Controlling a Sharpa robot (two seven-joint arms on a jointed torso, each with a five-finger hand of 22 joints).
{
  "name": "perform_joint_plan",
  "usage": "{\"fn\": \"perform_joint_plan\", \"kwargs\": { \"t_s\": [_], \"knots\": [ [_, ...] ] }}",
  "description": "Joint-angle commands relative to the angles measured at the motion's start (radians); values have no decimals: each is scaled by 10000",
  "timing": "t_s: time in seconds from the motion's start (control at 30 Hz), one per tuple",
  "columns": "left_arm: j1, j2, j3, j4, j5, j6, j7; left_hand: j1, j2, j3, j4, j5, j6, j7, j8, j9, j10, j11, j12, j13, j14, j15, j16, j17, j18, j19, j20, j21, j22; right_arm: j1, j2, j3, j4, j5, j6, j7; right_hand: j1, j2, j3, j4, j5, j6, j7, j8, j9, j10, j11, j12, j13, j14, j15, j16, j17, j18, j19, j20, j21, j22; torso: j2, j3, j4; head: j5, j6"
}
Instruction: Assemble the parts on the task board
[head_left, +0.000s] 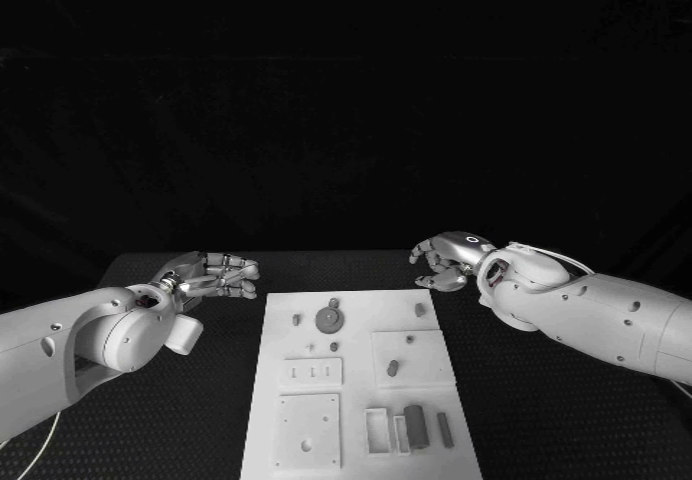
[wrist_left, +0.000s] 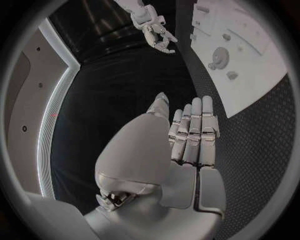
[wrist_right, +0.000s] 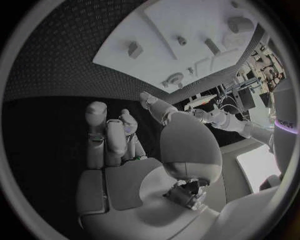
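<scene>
Both hands hang over the black table (head_left: 173, 420) at the far corners of the white board (head_left: 361, 380), and neither holds anything. Left hand (head_left: 216, 275) sits off the board's far left corner with its fingers loosely extended side by side, empty; the left wrist view shows the same flat, unloaded palm (wrist_left: 190, 135). Right hand (head_left: 450, 260) hovers off the far right corner, fingers partly curled but apart, also empty.

All the parts lie on the board, toward the robot from both hands. A round geared piece (head_left: 329, 318) rests near the far left, so the left hand is the nearer one for it. A small peg (head_left: 420, 310) sits near the far right edge, closest to the right hand. At the near right, a dark bar (head_left: 415, 427) and a thinner strip (head_left: 444, 430) lie beside an open frame (head_left: 378, 432), their long axes running away from the robot. Reaching those would probably mean drawing a hand back along the board's length.
</scene>
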Motion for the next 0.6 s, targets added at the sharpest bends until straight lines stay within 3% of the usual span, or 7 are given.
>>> {"fn": "perform_joint_plan", "kwargs": {
  "t_s": [0.03, 0.23, 0.33, 0.47, 0.6],
  "knots": [
    [-31, 44, 3, -65, -164, 199, 295, -68, 38, 76, 9, -42, 125, 268, 91, 22, 245, -86, 94, 71, 84, -15, -59, 35, 125, 78, -20, -53, 21, -2, -168, -2, -210, 1122, 1027, 1445, 84, -24, -40, -36, 8, 194, 168, 21, 14, -69, 12, -65, -16, -35, -3, -39, -20, 1123, -52, 44, -44, 148, -32, 93, -85, 18, 43],
    [-44, 69, 2, -136, -188, 245, 293, -51, 55, 82, 7, -42, 253, 226, 141, 32, 426, -157, 130, 131, 138, -35, -71, 81, 129, 119, -39, -48, 44, -26, -129, -127, -861, 1334, 1330, 1620, 80, -221, -103, 25, 18, 102, 93, -8, 4, -100, -54, -102, -52, -52, -62, -108, -108, 1123, -75, 100, -66, 158, -56, 145, -128, -25, 52],
    [-49, 78, 2, -144, -189, 280, 262, -52, 55, 80, 8, -42, 262, 227, 143, 32, 439, -162, 131, 136, 142, -37, -73, 86, 128, 122, -41, -47, 46, -170, 28, -161, -1265, 1341, 1298, 1647, 137, -285, -102, 34, 20, 36, 35, -25, 0, -104, -111, -110, -66, -48, -116, -133, -124, 1123, -82, 117, -75, 162, -55, 165, -133, -7, 58],
    [-50, 113, 3, -171, -190, 295, 221, -75, 53, 71, 16, -43, 263, 244, 138, 27, 447, -163, 122, 141, 147, -37, -79, 93, 124, 126, -40, -49, 49, -359, 323, -162, -1839, 1388, 1273, 1718, 244, -252, -91, -7, 19, 20, -2, -14, 8, -104, -149, -112, -74, -34, -155, -147, -115, 1123, -83, 120, -77, 169, -44, 146, -127, -37, 63],
    [-51, 163, 4, -216, -191, 337, 225, -91, 53, 64, 17, -43, 259, 254, 131, 22, 445, -162, 111, 143, 147, -37, -85, 98, 122, 126, -41, -52, 51, -537, 443, -167, -2015, 1438, 1360, 1797, 265, -262, -109, -26, 14, -13, -18, -23, 6, -104, -163, -112, -78, -29, -168, -152, -111, 1123, -84, 124, -76, 172, -60, 119, -97, -37, 9]
  ]
}}
